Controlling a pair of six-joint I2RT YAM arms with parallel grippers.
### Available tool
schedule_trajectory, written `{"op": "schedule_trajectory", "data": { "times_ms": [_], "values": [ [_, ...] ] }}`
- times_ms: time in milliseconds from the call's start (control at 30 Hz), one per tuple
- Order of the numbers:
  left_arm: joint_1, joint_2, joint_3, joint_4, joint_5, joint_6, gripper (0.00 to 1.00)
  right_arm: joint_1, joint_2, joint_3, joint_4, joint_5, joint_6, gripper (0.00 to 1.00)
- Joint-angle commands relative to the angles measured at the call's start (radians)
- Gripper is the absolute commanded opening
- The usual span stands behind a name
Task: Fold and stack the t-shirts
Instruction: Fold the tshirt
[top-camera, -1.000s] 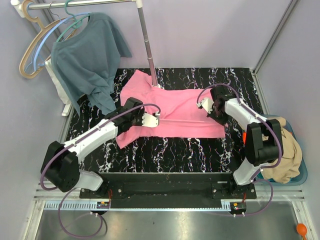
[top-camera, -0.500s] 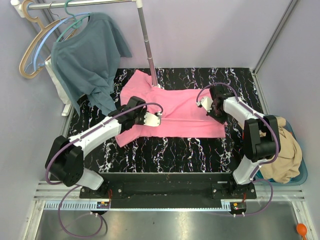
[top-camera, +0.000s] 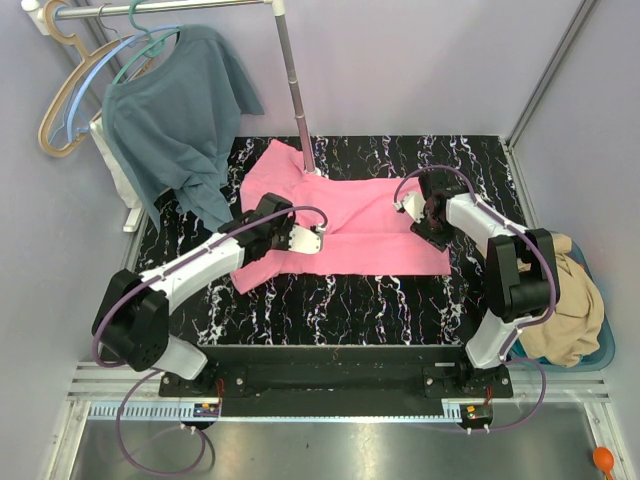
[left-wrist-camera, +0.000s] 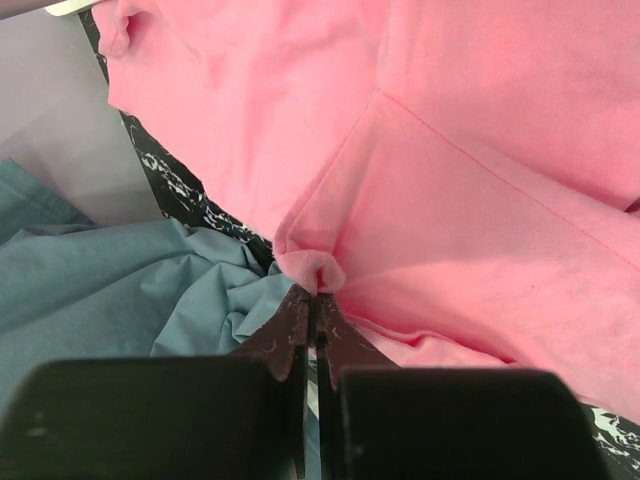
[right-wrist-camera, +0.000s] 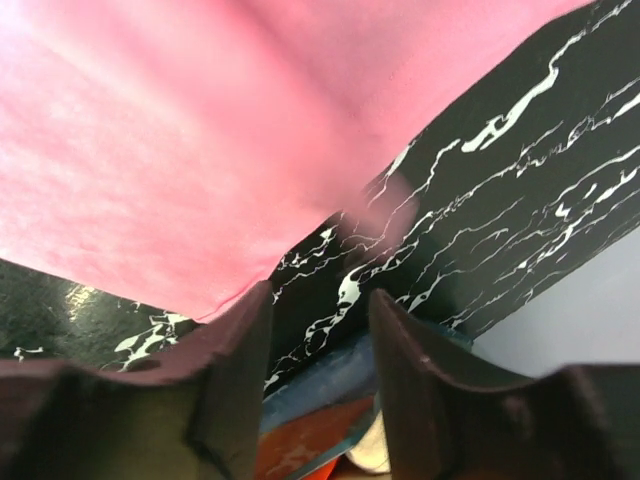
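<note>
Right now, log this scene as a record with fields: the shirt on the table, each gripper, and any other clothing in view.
on table: bright pink cotton t-shirt, spread on the black white-veined table
left gripper: shut, pinching a fold at the pink shirt's edge
right gripper: open, at the shirt's right edge, nothing between its fingers
hanging: dusty teal-blue shirt, far left
at right: tan-beige shirt heaped in a blue bin
</note>
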Motion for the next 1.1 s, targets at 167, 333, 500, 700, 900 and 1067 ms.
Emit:
{"op": "schedule_trajectory", "data": {
  "times_ms": [167,333,500,700,900,1067],
  "values": [
    [-0.013,0.029,0.001,0.069,-0.018,0.000,0.00,-0.006,-0.022,-0.003,0.050,0.040,0.059,0.69],
    [-0.016,0.068,0.015,0.100,-0.043,0.023,0.00,-0.006,-0.036,-0.037,0.053,0.032,0.080,0.71],
    [-0.016,0.120,0.056,0.121,-0.063,0.057,0.00,-0.006,-0.043,-0.073,0.066,0.032,0.086,0.73],
    [-0.022,0.160,0.121,0.144,-0.083,0.091,0.00,-0.006,-0.037,-0.100,0.083,0.029,0.089,0.73],
    [-0.045,0.193,0.164,0.150,-0.098,0.115,0.00,-0.006,-0.028,-0.101,0.088,0.028,0.094,0.74],
    [-0.053,0.229,0.185,0.158,-0.110,0.125,0.00,-0.006,-0.027,-0.104,0.091,0.029,0.094,0.74]
  ]
}}
